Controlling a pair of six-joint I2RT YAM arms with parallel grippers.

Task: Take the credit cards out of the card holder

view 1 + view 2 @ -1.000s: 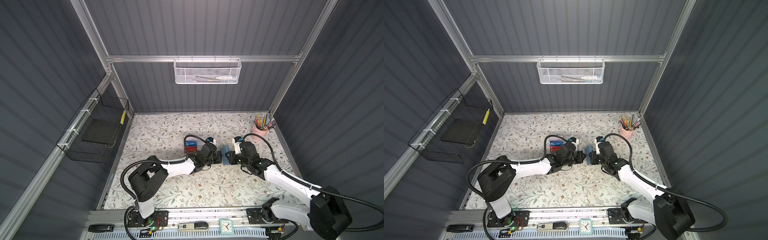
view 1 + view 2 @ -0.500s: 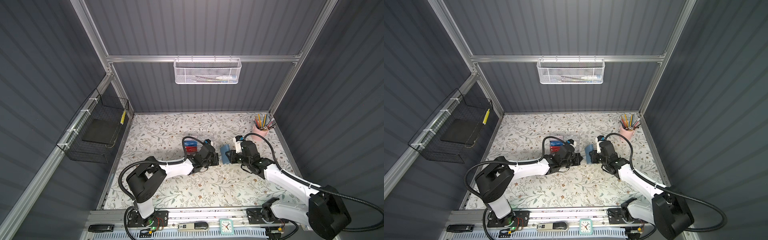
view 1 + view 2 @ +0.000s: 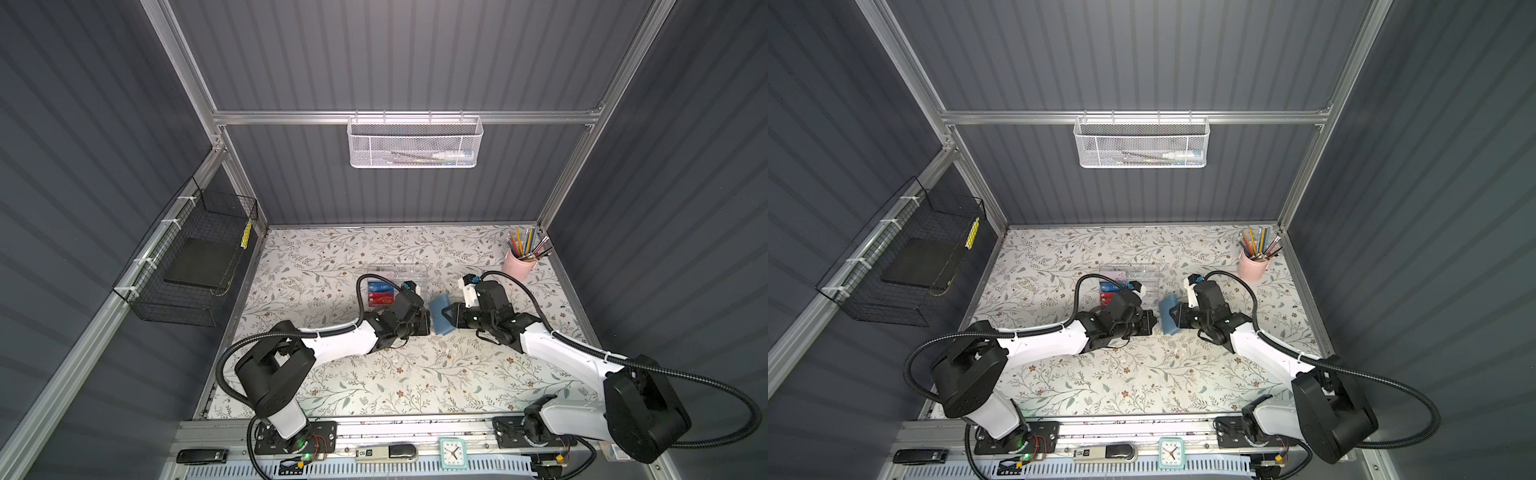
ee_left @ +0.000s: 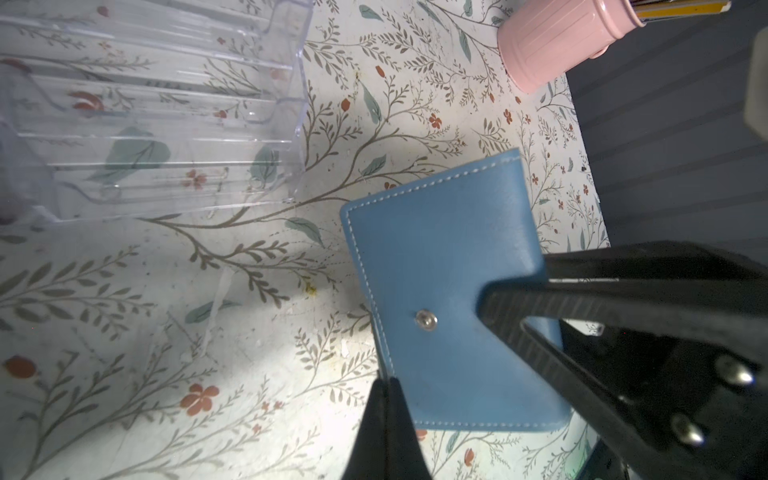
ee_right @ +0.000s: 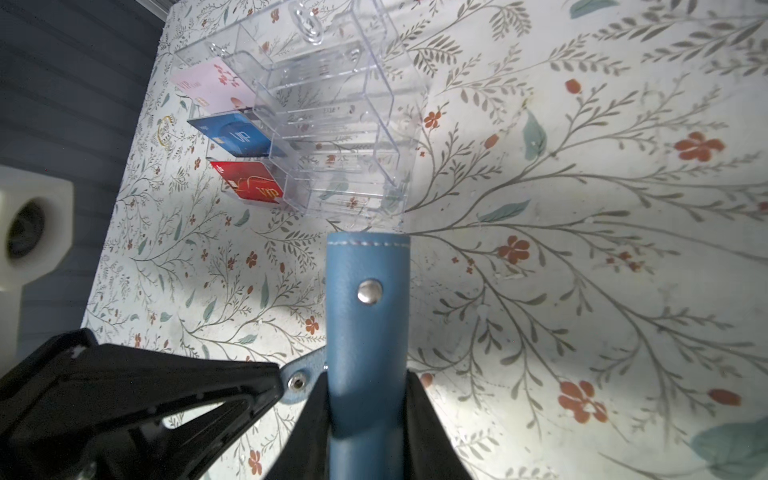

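Observation:
My right gripper (image 3: 448, 316) (image 5: 365, 376) is shut across the thickness of the slate-blue card holder (image 3: 439, 316) (image 3: 1169, 318) (image 4: 440, 270) (image 5: 365, 324) and holds it on edge just above the table. The holder's snap tab (image 5: 301, 380) sticks out unfastened towards my left gripper (image 3: 428, 323) (image 3: 1152, 322) (image 4: 384, 382). That gripper is shut, with its tips on the tab's end. A bright blue credit card (image 5: 239, 135) (image 3: 380, 286) lies in the clear box. Any cards inside the holder are hidden.
The clear acrylic box (image 5: 353, 83) (image 3: 409, 274) stands just behind the grippers, also holding a red VIP card (image 5: 253, 187) and a pink-white card (image 5: 210, 87). A pink pencil cup (image 3: 517, 266) stands at the back right. A black wire basket (image 3: 195, 266) hangs on the left wall.
My left gripper has drawn back slightly to the left from the card holder. The right gripper has kept its grip and shifted the holder only a little.

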